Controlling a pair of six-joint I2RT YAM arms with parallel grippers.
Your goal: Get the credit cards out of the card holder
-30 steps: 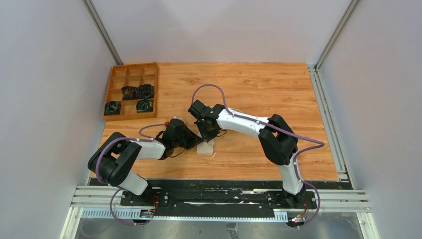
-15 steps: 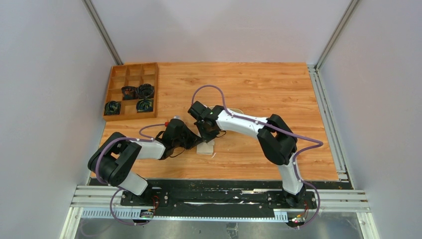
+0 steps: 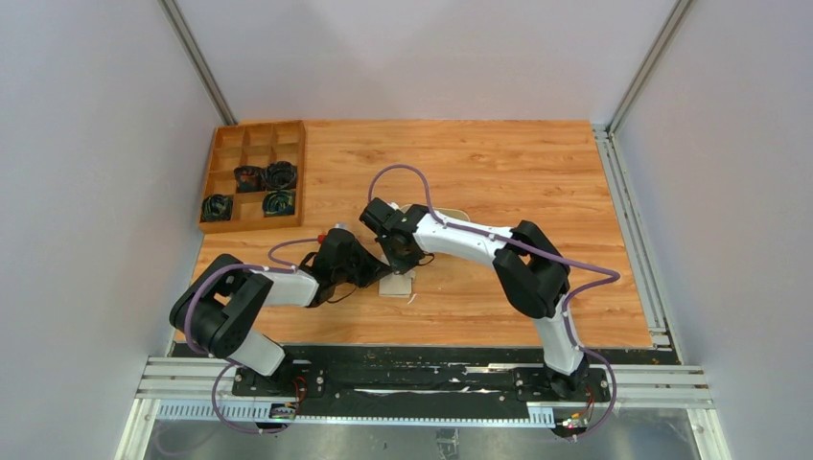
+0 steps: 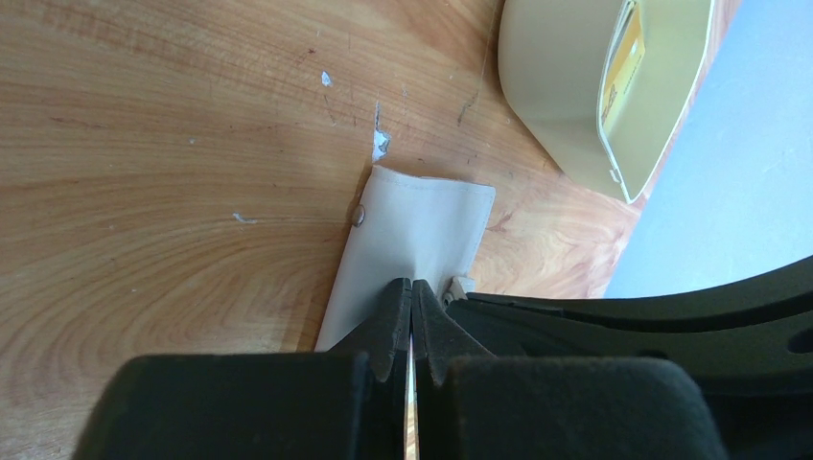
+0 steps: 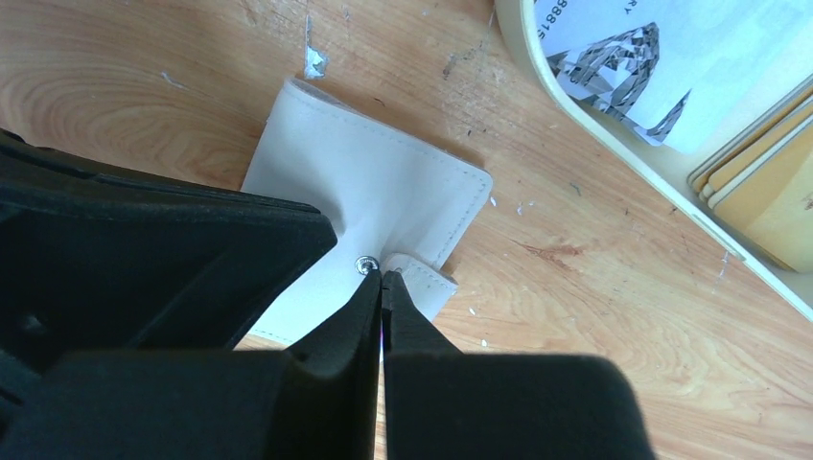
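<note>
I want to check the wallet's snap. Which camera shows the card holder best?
The right wrist view: the card holder lies folded, most of its cover visible, the stud bare beside the loose snap tab. The left wrist view shows a narrower slice; the top view shows only a pale corner.

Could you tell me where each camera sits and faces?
Top external: above and behind, looking down at the table; both arms show.
Left wrist: on left arm, past the left gripper onto the card holder.
Right wrist: on right arm, past the right gripper onto its snap tab.
Wrist views share card holder and tray.
</note>
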